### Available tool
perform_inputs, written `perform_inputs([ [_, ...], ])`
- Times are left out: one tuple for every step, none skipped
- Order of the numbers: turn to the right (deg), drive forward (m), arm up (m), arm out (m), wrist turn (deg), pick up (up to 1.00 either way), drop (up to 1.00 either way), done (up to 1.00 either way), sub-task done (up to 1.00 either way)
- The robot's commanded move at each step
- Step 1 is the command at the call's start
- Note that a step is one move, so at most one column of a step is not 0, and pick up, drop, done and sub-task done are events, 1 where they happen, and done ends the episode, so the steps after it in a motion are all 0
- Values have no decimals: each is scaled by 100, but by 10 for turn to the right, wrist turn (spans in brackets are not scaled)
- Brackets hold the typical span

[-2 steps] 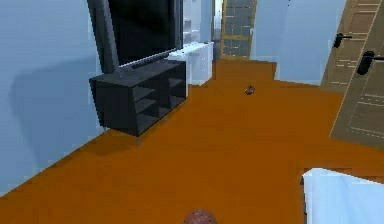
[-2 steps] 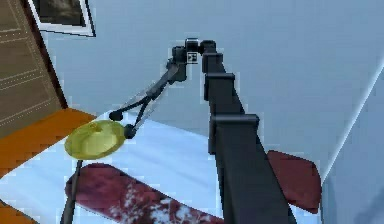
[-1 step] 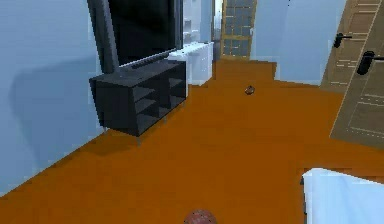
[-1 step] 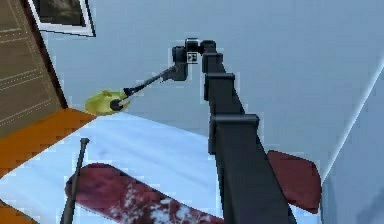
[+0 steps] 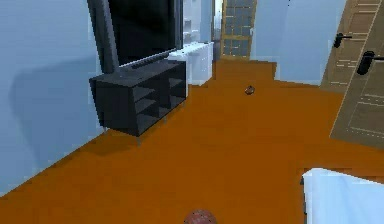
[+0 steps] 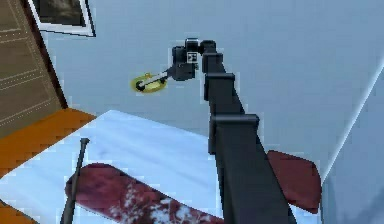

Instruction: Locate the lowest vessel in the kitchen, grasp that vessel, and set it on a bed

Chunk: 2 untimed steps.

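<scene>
Our gripper (image 6: 162, 78) holds the small yellow-rimmed vessel (image 6: 147, 85) above the bed (image 6: 150, 140); we judge it light and rigid, best taken at the rim.

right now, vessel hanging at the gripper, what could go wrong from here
1. The small yellow vessel hangs at the gripper, high above the bed's far side; released from there, it might bounce or roll off.
2. A bat and a dark red board lie on the bed; landing on either could tip the vessel.
</scene>
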Motion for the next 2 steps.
perform_inputs([
  [0, 0, 0, 0, 30, 0, 0, 0, 0],
  [0, 0, -46, 0, 0, 0, 0, 0, 0],
])
